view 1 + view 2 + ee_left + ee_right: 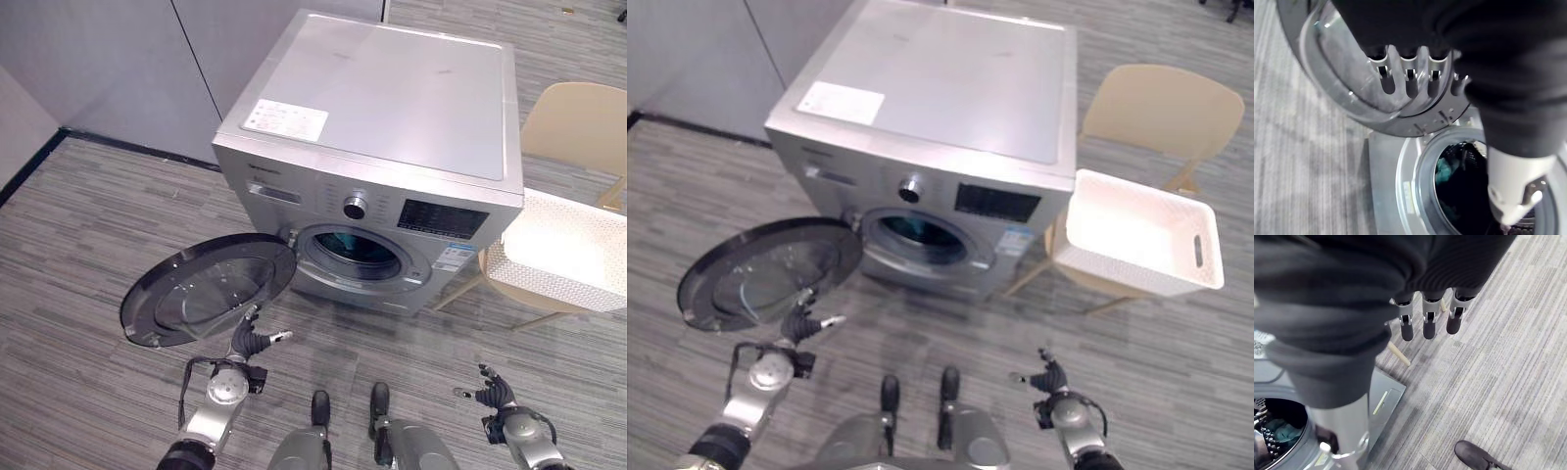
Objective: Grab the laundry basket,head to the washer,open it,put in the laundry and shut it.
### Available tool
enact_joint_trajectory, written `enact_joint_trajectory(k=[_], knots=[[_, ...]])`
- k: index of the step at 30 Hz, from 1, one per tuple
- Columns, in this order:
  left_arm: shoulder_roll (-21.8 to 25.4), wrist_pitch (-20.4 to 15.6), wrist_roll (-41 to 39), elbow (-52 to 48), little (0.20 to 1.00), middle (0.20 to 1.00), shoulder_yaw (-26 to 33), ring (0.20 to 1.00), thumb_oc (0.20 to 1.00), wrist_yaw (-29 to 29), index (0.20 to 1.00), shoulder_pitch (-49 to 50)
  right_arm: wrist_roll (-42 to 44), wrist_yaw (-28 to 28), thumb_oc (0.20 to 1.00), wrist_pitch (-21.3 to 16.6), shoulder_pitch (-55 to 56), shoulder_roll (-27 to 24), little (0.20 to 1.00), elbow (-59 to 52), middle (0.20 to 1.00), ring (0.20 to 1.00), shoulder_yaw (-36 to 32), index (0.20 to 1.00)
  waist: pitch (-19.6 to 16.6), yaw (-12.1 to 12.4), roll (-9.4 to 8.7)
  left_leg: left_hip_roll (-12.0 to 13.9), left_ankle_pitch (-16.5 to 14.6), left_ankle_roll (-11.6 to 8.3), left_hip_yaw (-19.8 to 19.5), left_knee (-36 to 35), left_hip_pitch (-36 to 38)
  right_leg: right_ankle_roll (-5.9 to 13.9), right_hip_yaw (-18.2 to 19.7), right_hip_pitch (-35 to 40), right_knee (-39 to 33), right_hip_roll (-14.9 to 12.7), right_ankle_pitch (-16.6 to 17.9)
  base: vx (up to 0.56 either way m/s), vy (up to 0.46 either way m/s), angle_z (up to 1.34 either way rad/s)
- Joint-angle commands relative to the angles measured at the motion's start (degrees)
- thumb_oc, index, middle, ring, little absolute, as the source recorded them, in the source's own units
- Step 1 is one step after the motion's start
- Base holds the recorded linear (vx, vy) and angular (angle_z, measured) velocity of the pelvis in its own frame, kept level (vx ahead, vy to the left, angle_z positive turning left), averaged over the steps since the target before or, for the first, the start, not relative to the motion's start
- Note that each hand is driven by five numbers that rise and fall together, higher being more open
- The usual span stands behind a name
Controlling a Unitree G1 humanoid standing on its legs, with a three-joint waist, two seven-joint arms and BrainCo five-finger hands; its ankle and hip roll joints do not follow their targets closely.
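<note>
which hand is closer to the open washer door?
The left hand, just below the door rim; the right hand hangs far off, near the chair.

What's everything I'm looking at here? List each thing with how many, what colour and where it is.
washing machine: one, silver, standing on the floor in front of the robot.
washer door: one, round, dark rim with clear glass, swung wide open to the machine's left.
laundry: some, teal and dark, inside the drum.
laundry basket: one, white, perforated, sitting on the chair to the right of the machine; looks empty.
chair: one, beige with wooden legs, right of the machine.
floor: grey striped carpet.
robot's own feet: two, dark, on the floor, one seen in the right wrist view.
left hand: open, just below the door's edge.
right hand: open, holding nothing, low on the right.
</note>
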Motion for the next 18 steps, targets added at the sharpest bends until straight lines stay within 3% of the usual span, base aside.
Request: enact_joint_trajectory(k=[1,3,8,10,14,18], knots=[[5.6,-3.6,8.27,-2.81,1.0,1.0,1.81,1.0,1.0,3.19,1.0,-1.49,-0.01,-0.17,1.0,-1.39,0.58,-1.29,1.0,-2.77,1.0,1.0,0.4,1.0,-5.34,-0.17,-1.76,-0.53,-3.47,-1.69,-0.07,2.22,-2.7,7.54,1.99,5.34,2.7,-4.13,-6.95,0.07,0.11,-0.15],[10.21,-3.35,12.68,-2.55,1.0,1.0,3.07,1.0,1.0,5.42,1.0,-5.05,-0.49,0.27,1.0,-1.76,1.1,-2.1,1.0,-4.29,1.0,1.0,0.5,1.0,-5.9,-0.59,-1.66,-0.5,-3.35,-1.53,0.8,0.79,-1.78,8.2,2.51,5.23,2.31,-4.45,-6.31,0.05,0.105,-0.31],[16.28,-1.82,16.14,4.92,1.0,1.0,3.35,1.0,1.0,8.48,1.0,-12.85,-0.86,1.32,1.0,-1.98,2.3,-3.21,1.0,-5.8,1.0,1.0,1.24,1.0,-6.16,-1.57,-1.63,-0.62,-3.09,-1.32,1.64,-0.42,-1.38,8.78,3.09,4.55,2.01,-4.73,-5.6,0.03,0.069,-0.11],[17.21,-1.45,16.15,7.77,1.0,1.0,3.2,1.0,1.0,8.79,1.0,-14.55,-1.11,1.56,1.0,-1.96,2.55,-3.53,1.0,-6.34,1.0,1.0,1.42,1.0,-6.23,-1.8,-1.63,-0.58,-3.0,-1.31,1.88,-0.72,-1.35,8.88,3.18,4.44,1.88,-4.79,-5.47,0.03,0.05,-0.07],[21.11,0.35,16.39,23.97,1.0,1.0,0.13,1.0,1.0,8.1,1.0,-23.31,-1.55,2.43,1.0,-1.67,2.35,-4.51,1.0,-6.66,1.0,1.0,3.3,1.0,-5.92,-3.11,-2.0,-0.46,-2.72,-1.22,2.87,-1.06,-2.29,9.35,3.89,3.07,1.01,-4.72,-4.35,0.0,0.052,-0.08],[22.2,0.92,17.23,30.34,1.0,1.0,-1.73,1.0,1.0,7.05,1.0,-26.18,-1.71,2.83,1.0,-1.59,2.01,-4.87,1.0,-6.57,1.0,1.0,4.33,1.0,-5.5,-3.32,-2.46,-0.15,-2.42,-1.19,3.34,-0.97,-3.65,9.57,4.28,1.94,0.45,-4.68,-3.57,-0.03,0.025,-0.15]])
